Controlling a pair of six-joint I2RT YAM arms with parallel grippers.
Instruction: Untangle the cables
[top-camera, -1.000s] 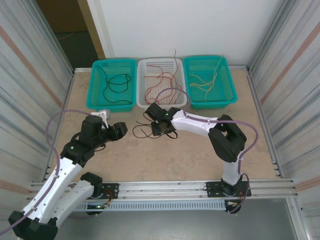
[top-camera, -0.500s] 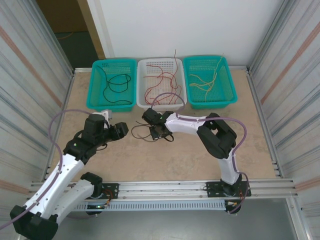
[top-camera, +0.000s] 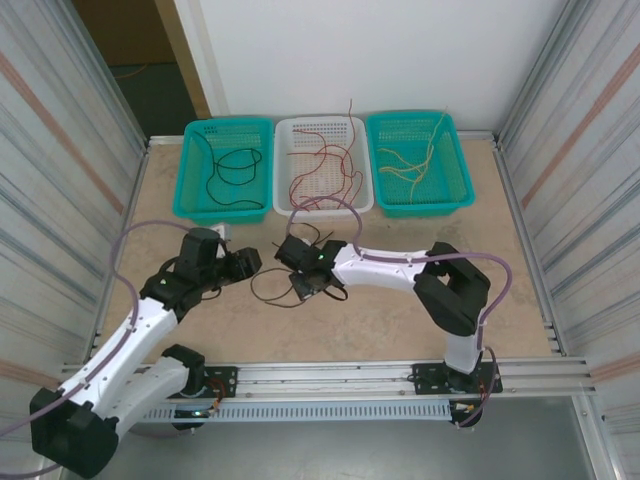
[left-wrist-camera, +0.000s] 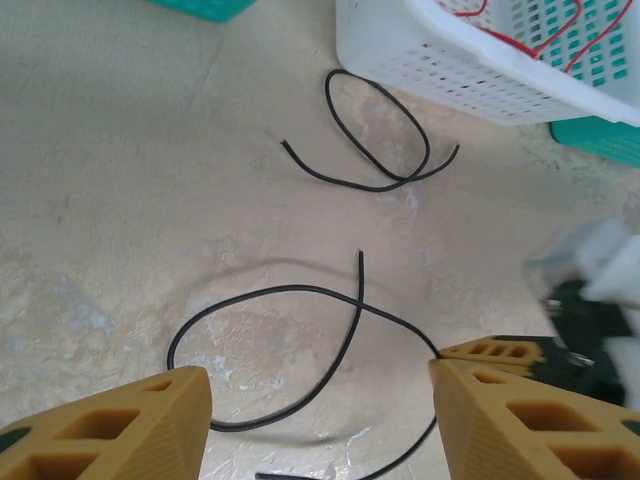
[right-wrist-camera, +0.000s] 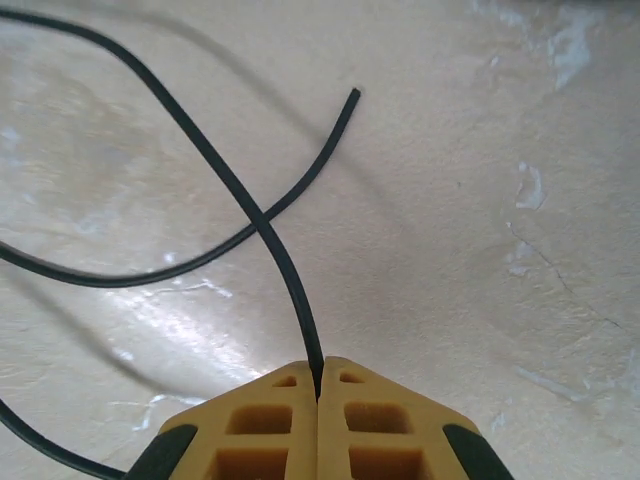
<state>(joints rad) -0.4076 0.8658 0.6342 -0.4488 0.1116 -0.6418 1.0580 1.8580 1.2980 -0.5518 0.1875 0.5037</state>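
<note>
The tan desk (top-camera: 400, 320) carries three baskets along its far edge: teal basket (top-camera: 190, 170) left, white basket (top-camera: 320, 121) middle, teal-green basket (top-camera: 462, 165) right. The left pincer (left-wrist-camera: 320, 400) hangs wide over a looped black cable (left-wrist-camera: 290, 291) mid-desk. The right pincer (right-wrist-camera: 320, 385) is clamped on it.

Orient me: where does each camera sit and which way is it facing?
Top external: above and behind the bases, looking down on the table; both arms show.
Left wrist: faces down over the black cable, left gripper open.
Right wrist: close above the table, right gripper shut on that cable.
Shared: both wrist views show its crossed loop.
</note>
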